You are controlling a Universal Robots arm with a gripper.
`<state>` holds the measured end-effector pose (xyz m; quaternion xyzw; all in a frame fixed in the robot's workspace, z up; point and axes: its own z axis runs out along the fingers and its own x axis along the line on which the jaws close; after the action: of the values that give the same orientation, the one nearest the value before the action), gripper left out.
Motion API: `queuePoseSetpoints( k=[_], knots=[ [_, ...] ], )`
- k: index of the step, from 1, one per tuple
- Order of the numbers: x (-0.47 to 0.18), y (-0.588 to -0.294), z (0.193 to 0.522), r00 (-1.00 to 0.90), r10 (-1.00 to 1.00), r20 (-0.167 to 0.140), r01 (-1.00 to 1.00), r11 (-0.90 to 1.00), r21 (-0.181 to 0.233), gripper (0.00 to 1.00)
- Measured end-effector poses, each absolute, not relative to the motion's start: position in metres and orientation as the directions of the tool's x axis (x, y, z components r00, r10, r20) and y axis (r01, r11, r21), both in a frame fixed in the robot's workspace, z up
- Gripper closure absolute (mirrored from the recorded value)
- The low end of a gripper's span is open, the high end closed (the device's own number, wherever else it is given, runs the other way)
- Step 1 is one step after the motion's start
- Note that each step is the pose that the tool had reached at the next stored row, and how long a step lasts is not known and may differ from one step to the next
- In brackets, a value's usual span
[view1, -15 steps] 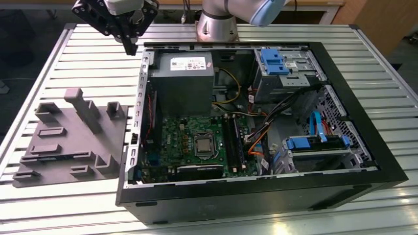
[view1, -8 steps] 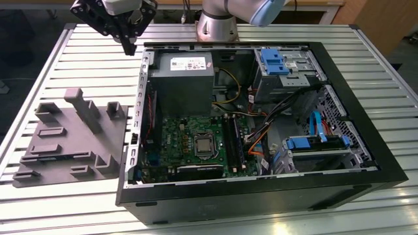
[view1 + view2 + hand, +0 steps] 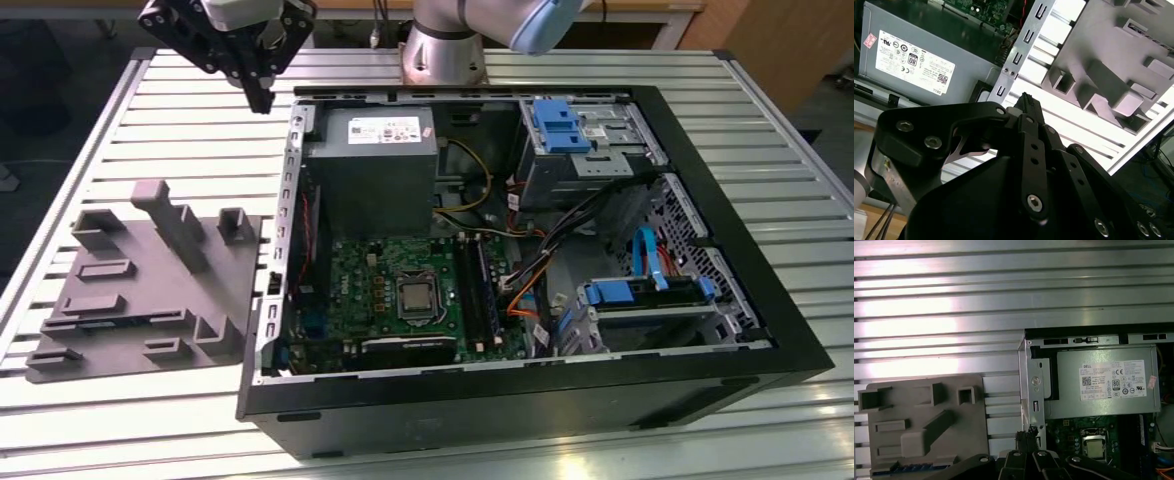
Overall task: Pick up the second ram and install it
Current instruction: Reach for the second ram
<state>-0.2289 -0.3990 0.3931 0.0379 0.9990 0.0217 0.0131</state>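
Nearest in the exterior view is the front wall of the open computer case (image 3: pixel 534 405). It lies on its side on the slatted table (image 3: pixel 801 200), so the circuit board (image 3: pixel 387 270) and its long black slots (image 3: pixel 477 295) face up and can be reached from above. At nine o'clock from the case sits a grey moulded plate (image 3: pixel 147 290). A thin dark strip in a groove towards the plate's near edge looks like the memory stick (image 3: pixel 118 320). I judge it is parked there to stay put and offer its long edge to a pinch. At eleven o'clock from the case the tool (image 3: pixel 259 97) hangs high over the table, well apart from stick and slots, with its fingers together on nothing.

In the second wrist view the tool's (image 3: pixel 1026 100) black linkage is closest. Its fingers meet at one tip with nothing between them. Beyond lie the plate's (image 3: pixel 1114 60) raised blocks and the power supply (image 3: pixel 919 65).

In the first wrist view the tool's (image 3: pixel 1026 436) tip lines up with the case wall beside the power supply (image 3: pixel 1104 385). The stick (image 3: pixel 919 468) shows as a bluish strip in the plate's (image 3: pixel 919 410) groove, so the pick-up looks not yet begun.
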Motion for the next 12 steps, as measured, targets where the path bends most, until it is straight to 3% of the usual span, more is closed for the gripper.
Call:
queuePoseSetpoints(
  k=[12],
  knots=[
    [-0.2348, -0.3989, 0.3931, -0.997, 0.076, -0.024, 0.075, 0.996, 0.044, 0.89]
  ],
)
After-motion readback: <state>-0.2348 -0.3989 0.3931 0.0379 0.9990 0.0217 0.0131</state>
